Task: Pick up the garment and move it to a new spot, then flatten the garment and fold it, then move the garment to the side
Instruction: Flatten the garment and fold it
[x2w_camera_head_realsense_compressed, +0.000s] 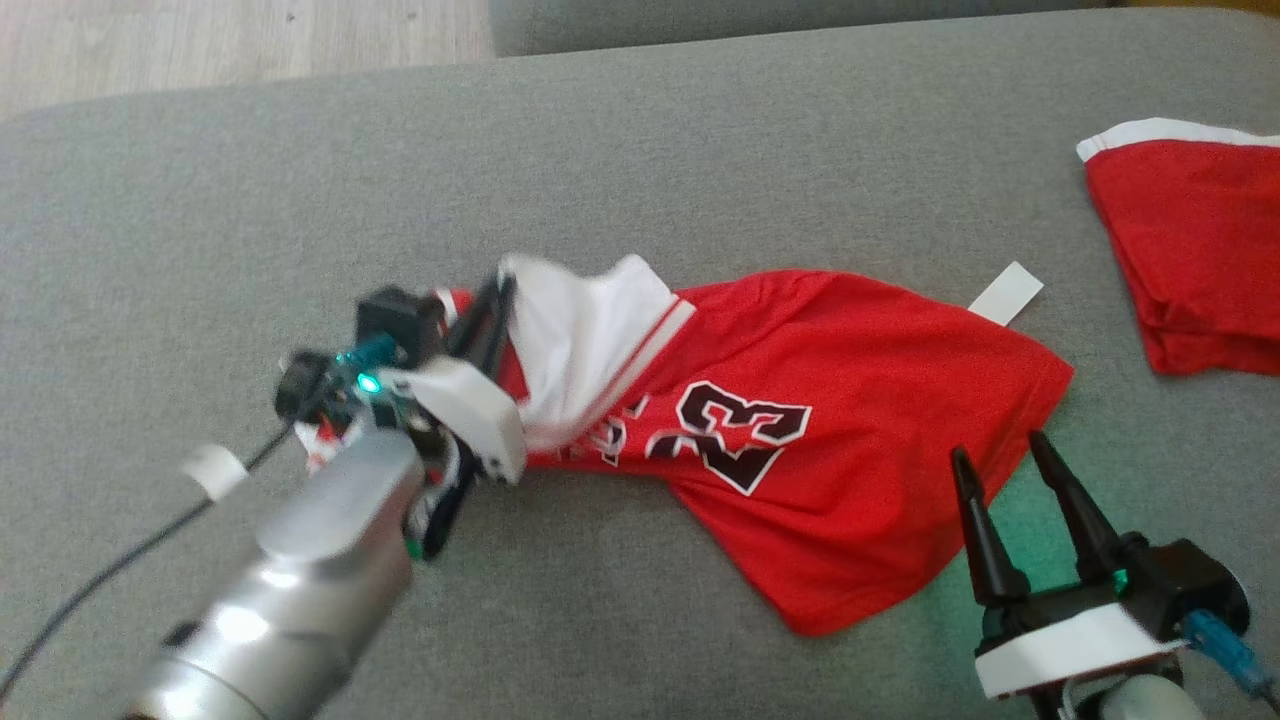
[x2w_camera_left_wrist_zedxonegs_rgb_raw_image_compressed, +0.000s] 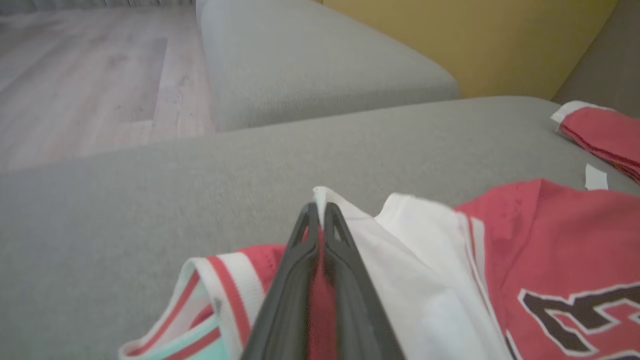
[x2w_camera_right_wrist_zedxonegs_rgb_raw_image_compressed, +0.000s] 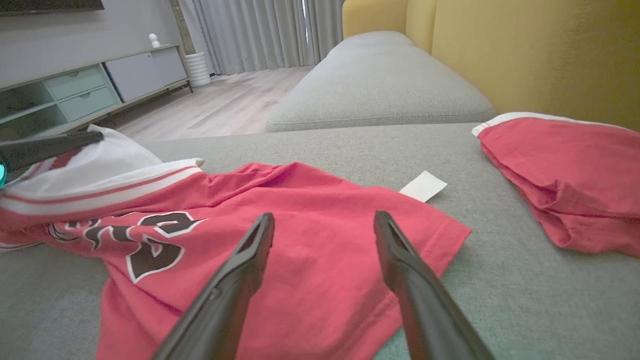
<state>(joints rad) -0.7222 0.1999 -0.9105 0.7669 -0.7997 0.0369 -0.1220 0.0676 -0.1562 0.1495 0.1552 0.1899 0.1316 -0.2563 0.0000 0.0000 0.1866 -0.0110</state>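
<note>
Grey fabric sofa seat (x2w_camera_head_realsense_compressed: 700, 150) is the work surface; all items lie on it.

Nearest the robot, head view: right gripper (x2w_camera_head_realsense_compressed: 998, 447) at lower right, jaws released, two dark fingers spread apart with a clear gap. It sits just off the near right corner of the garment's hem. In the right wrist view the red cloth fills the gap between the fingers; contact with the cloth cannot be judged.

Left gripper (x2w_camera_head_realsense_compressed: 503, 285) at centre-left, on a silver forearm (x2w_camera_head_realsense_compressed: 320, 560). Jaws clenched on the garment. In the left wrist view the fingertips meet, with red cloth between the fingers and a white fold pinched at the tips.

Garment (x2w_camera_head_realsense_compressed: 850, 400): red jersey, number 23 in dark figures edged white. It lies mid-seat, spread loosely and wrinkled, running from the left gripper out toward the right gripper. The white-trimmed end is bunched and raised at the left fingers; the rest rests on the seat.

White label (x2w_camera_head_realsense_compressed: 1005, 292): flat on the seat, touching the jersey's far right edge.

Second red garment (x2w_camera_head_realsense_compressed: 1200, 250), white band along its far edge: at the right, well apart from the jersey.

Beyond: second grey cushion (x2w_camera_right_wrist_zedxonegs_rgb_raw_image_compressed: 380, 85), yellow backrest (x2w_camera_right_wrist_zedxonegs_rgb_raw_image_compressed: 525, 55), pale wood floor (x2w_camera_right_wrist_zedxonegs_rgb_raw_image_compressed: 225, 105), low cabinet (x2w_camera_right_wrist_zedxonegs_rgb_raw_image_compressed: 75, 90), grey curtains (x2w_camera_right_wrist_zedxonegs_rgb_raw_image_compressed: 260, 30).
</note>
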